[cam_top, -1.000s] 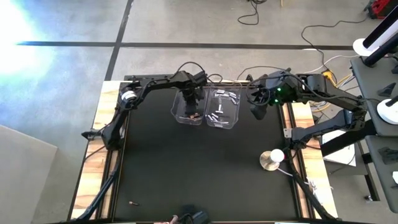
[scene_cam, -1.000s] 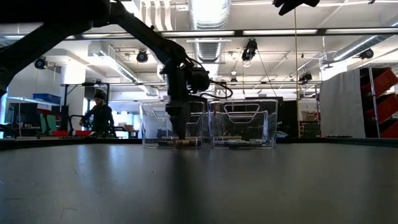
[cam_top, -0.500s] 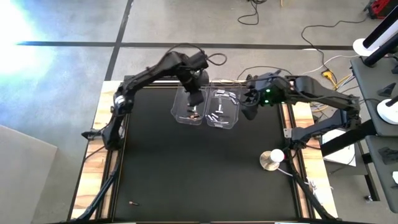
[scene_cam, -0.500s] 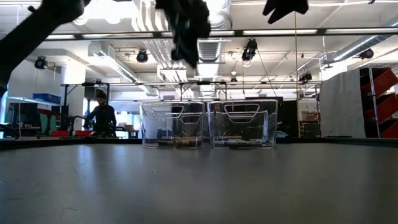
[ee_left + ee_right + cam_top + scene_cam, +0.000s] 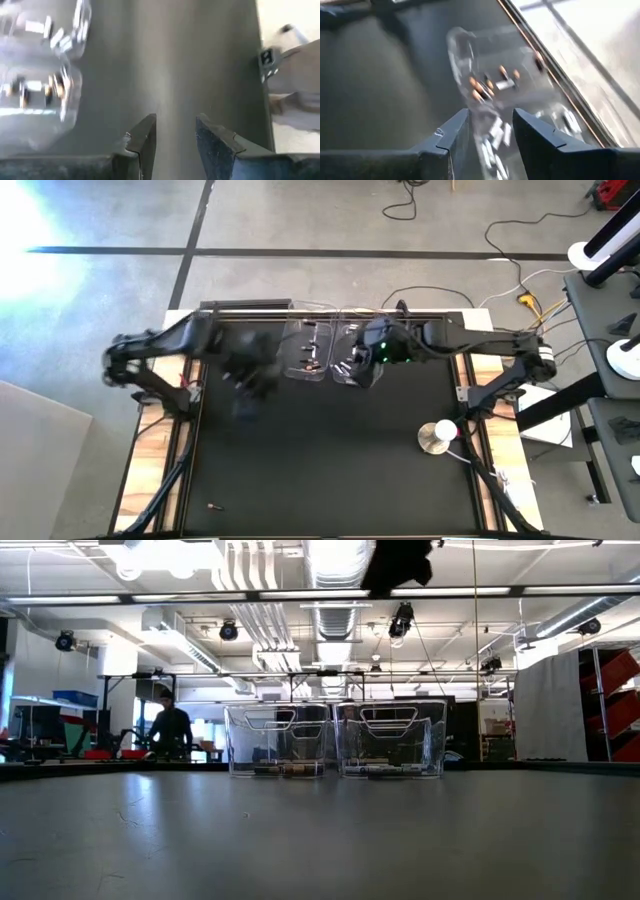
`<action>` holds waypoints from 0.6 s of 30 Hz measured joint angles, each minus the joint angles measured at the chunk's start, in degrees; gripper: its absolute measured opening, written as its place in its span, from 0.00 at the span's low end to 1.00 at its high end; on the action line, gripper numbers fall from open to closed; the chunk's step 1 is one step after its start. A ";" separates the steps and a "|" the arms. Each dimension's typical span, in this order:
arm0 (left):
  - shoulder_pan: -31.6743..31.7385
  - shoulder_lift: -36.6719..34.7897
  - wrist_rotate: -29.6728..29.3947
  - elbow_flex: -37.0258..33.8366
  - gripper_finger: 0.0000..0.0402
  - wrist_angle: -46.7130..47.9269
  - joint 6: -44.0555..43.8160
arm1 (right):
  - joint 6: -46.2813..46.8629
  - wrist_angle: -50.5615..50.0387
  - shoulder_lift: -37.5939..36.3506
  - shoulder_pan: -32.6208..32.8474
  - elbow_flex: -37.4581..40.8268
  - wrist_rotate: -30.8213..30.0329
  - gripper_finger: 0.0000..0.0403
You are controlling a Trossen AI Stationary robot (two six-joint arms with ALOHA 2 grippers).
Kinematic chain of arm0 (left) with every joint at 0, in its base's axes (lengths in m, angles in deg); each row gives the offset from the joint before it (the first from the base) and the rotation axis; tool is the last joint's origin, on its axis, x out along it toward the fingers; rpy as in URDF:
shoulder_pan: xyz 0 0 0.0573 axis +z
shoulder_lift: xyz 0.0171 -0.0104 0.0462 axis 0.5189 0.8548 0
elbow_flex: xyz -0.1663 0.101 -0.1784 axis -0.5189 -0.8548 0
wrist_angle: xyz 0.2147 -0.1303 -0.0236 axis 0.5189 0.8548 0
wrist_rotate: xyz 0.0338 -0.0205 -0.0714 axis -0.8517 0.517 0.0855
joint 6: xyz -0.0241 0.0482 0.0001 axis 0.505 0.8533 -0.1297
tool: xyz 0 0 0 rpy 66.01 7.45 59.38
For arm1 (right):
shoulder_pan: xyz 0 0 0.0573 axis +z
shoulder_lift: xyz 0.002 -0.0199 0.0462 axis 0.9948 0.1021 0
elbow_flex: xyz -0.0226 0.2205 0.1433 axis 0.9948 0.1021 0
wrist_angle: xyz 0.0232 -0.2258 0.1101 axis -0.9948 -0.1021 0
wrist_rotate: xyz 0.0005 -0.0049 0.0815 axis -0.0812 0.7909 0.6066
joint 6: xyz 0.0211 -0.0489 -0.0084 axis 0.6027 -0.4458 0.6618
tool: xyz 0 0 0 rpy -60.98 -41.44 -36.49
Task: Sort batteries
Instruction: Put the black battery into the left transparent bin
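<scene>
At the table's far edge, two bins (image 5: 308, 350) hold batteries (image 5: 482, 87); both grippers (image 5: 174, 137) (image 5: 490, 131) gape empty

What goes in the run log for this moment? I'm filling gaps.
left gripper: open, empty, over bare mat | right gripper: open, empty, above bins | batteries: in both bins | one stray cell near front edge

**Batteries split between two clear bins**

The dark, copper-ended batteries (image 5: 309, 364) lie flat on the floor of the left bin (image 5: 292, 370). The silver-white batteries (image 5: 345, 366) lie scattered in the right bin (image 5: 372, 383) (at mixed angles). One stray cell (image 5: 211, 506) rests far off near the table's front-left corner.
</scene>
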 joint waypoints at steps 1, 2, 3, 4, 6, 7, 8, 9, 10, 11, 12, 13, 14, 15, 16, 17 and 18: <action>-2.67 -2.49 -2.24 -3.47 0.29 -0.48 -2.79 | -0.03 1.83 0.54 1.26 0.00 -0.88 0.36; -5.30 -4.86 -4.43 -6.92 0.29 -1.21 -5.58 | 0.15 3.69 1.11 2.69 0.00 -2.25 0.35; -8.17 -7.11 -6.41 -10.44 0.29 -2.41 -8.51 | 0.74 5.35 1.51 4.12 -0.09 -3.66 0.34; -11.03 -9.17 -8.08 -14.07 0.29 -4.04 -11.82 | 1.74 6.85 1.98 5.59 -0.43 -4.87 0.33; -16.67 -12.79 -10.72 -20.62 0.29 -8.90 -19.67 | 3.99 10.03 2.93 8.40 -1.38 -5.98 0.33; -19.39 -14.53 -11.35 -24.01 0.29 -12.17 -23.37 | 5.49 11.12 3.35 9.77 -1.94 -6.09 0.32; -22.36 -15.84 -11.99 -26.89 0.29 -15.03 -26.77 | 7.05 11.92 3.80 11.14 -2.51 -6.17 0.32; -25.39 -16.96 -12.36 -29.54 0.29 -17.91 -29.75 | 8.65 12.51 4.18 12.57 -3.04 -6.16 0.32; -28.39 -17.74 -12.53 -32.14 0.29 -20.90 -32.01 | 10.17 13.02 4.76 14.04 -3.50 -6.22 0.31; -31.54 -18.19 -12.54 -34.43 0.29 -23.44 -33.65 | 11.77 13.52 5.19 15.60 -3.87 -6.40 0.31; -34.75 -18.28 -12.72 -36.52 0.29 -25.48 -34.99 | 13.57 13.87 5.58 17.25 -4.06 -6.90 0.31; -37.94 -18.09 -13.56 -38.46 0.29 -27.21 -36.51 | 15.74 13.77 6.04 19.08 -4.17 -7.93 0.30; -40.98 -17.62 -14.61 -39.94 0.29 -28.71 -38.10 | 18.26 13.74 6.65 20.92 -4.30 -9.04 0.30; -43.87 -16.94 -15.94 -41.24 0.29 -29.89 -39.67 | 20.33 13.81 7.25 22.95 -4.31 -10.45 0.29; -46.61 -16.04 -17.11 -42.40 0.29 -30.60 -41.45 | 22.38 13.71 7.93 24.96 -4.31 -12.13 0.29; -48.86 -14.92 -18.02 -43.30 0.29 -30.51 -43.48 | 24.31 13.67 8.60 26.93 -4.31 -13.86 0.29; -50.86 -13.64 -18.33 -44.02 0.29 -30.27 -45.53 | 26.21 13.69 9.46 28.85 -4.31 -15.62 0.29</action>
